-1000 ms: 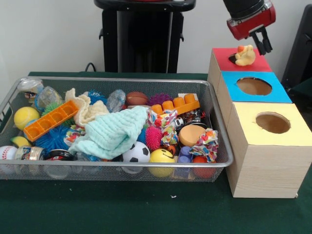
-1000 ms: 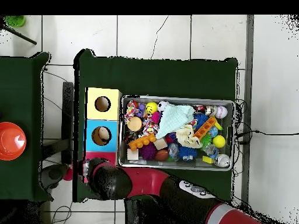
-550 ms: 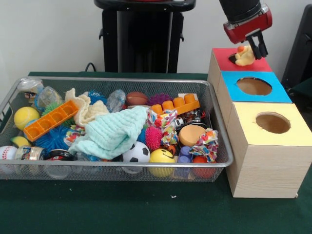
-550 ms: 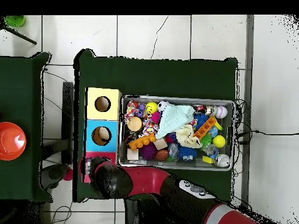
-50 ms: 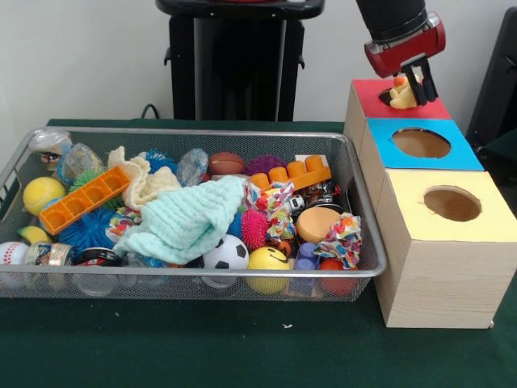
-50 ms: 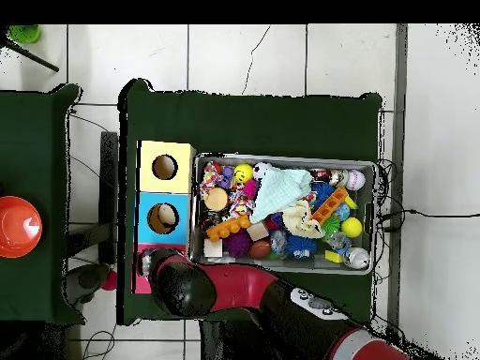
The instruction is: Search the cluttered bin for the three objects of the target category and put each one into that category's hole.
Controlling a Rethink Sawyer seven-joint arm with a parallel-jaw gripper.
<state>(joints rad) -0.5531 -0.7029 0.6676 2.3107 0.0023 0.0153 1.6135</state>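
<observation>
A small yellow rubber duck [image 5: 405, 94] with an orange top sits on the red box [image 5: 373, 95], the farthest of three wooden boxes lined up to the right of the bin; it appears to rest on or in that box's hole rather than having dropped through. The gripper [image 5: 414, 80] hangs directly over the duck, its dark fingers pointing down and standing close together at the right side of the toy's body. Whether they touch the duck or merely stand beside it cannot be told from the front view, and in the overhead view the arm [image 6: 244, 295] covers the red box partly. Next in the row come the blue box [image 5: 420, 144] and the yellow box [image 5: 449, 204], each with an open round hole. Left of the boxes, the wire mesh bin [image 5: 352, 170] stands on the green table [image 5: 242, 347], crowded with toys: a mint cloth [image 5: 187, 220], an orange tray [image 5: 84, 199], a soccer ball [image 5: 225, 254], a yellow smiley ball [image 5: 268, 265] and many more. The likely risk is that the duck stays wedged across the hole, or is nudged sideways off the box if the fingers catch it as they rise.
</observation>
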